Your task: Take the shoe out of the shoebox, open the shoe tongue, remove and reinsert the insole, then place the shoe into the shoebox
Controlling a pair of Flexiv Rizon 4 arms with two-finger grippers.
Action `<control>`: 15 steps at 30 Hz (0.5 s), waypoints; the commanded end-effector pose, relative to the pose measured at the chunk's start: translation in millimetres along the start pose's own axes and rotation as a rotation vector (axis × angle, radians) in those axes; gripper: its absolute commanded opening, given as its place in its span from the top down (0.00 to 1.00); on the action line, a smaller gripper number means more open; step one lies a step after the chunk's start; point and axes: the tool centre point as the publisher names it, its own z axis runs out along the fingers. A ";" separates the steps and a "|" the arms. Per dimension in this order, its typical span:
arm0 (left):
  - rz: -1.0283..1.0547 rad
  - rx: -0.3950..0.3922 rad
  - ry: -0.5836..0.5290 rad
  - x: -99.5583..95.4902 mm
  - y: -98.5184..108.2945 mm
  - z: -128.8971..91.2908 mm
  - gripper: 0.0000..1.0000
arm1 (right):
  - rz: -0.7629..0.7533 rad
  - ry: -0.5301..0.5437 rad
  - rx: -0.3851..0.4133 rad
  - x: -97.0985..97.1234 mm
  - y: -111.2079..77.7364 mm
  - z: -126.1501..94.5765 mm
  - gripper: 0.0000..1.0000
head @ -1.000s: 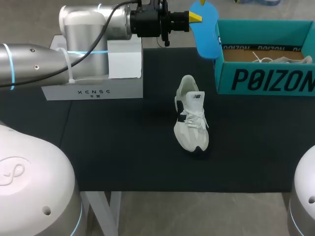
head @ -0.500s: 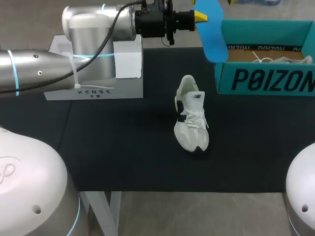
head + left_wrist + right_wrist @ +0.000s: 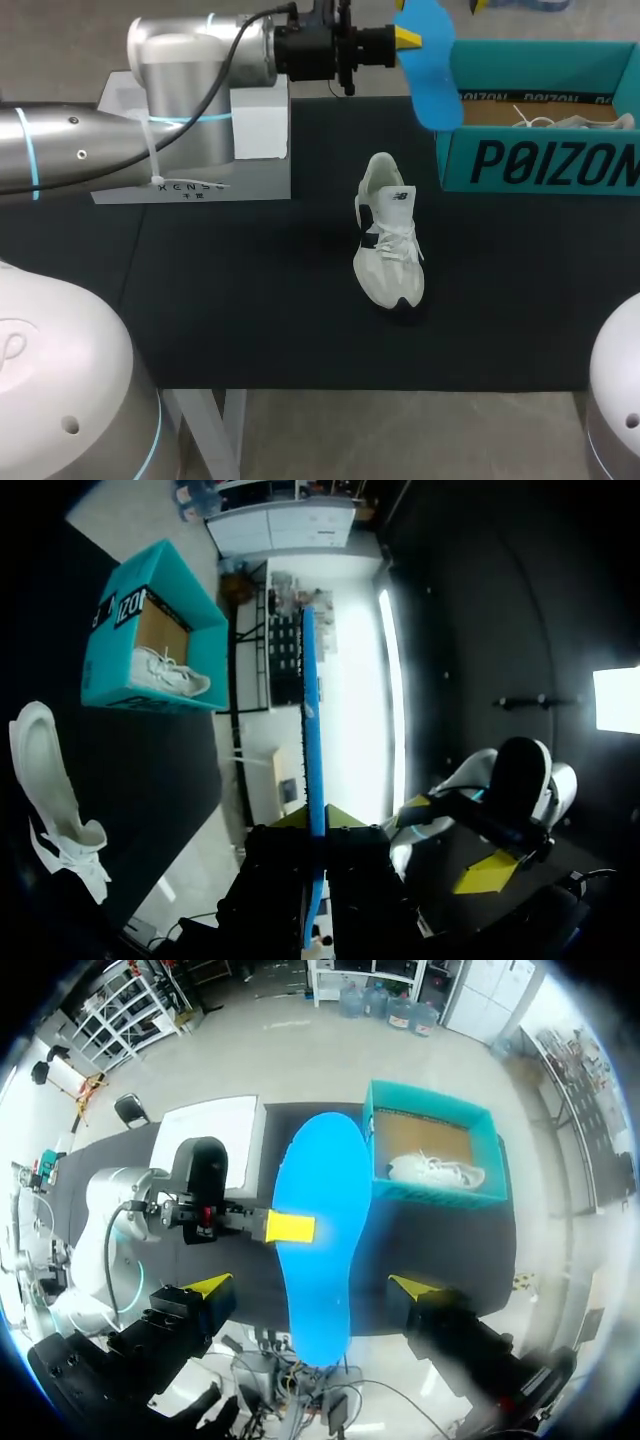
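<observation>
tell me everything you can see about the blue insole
The blue insole is a thin, flat, foot-shaped sheet, plain bright blue and foam-like in look. The left gripper is shut on it about mid-length, one yellow tip pressed on its face. It hangs in the air, roughly upright, by the end wall of the teal shoebox. It is out of the white shoe, which lies on the table.

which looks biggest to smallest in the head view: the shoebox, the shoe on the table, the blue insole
1. shoebox, though the view's edge cuts it
2. shoe on the table
3. blue insole, barely smaller; raised nearer the camera and cropped, so 2 and 3 are unsure
</observation>
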 end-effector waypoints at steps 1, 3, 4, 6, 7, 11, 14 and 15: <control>0.001 -0.001 -0.002 0.6 1.0 -2.3 1.00 | 0.000 -0.003 0.002 0.2 0.7 0.6 0.00; 0.001 -0.002 -0.003 0.6 1.2 -2.5 1.00 | 0.000 -0.005 0.003 0.4 0.7 0.6 0.00; 0.001 -0.002 -0.003 0.6 1.5 -2.6 1.00 | 0.001 -0.006 0.003 0.4 0.7 0.6 0.00; 0.001 -0.004 -0.002 0.7 2.0 -2.6 1.00 | 0.002 -0.008 0.004 0.0 0.8 0.6 0.00; 0.000 -0.005 -0.001 0.8 2.3 -2.5 1.00 | 0.002 -0.008 0.003 -0.1 0.9 0.6 0.00; -0.002 -0.007 -0.001 0.5 2.7 -2.6 1.00 | -0.001 -0.010 0.004 -0.4 1.1 0.6 0.00; -0.003 -0.005 0.002 0.1 2.6 -3.5 1.00 | 0.000 0.006 0.005 -1.0 0.9 1.0 0.00; 0.011 0.002 0.011 0.3 2.0 -4.2 1.00 | 0.002 0.014 0.002 -1.1 0.8 1.1 0.00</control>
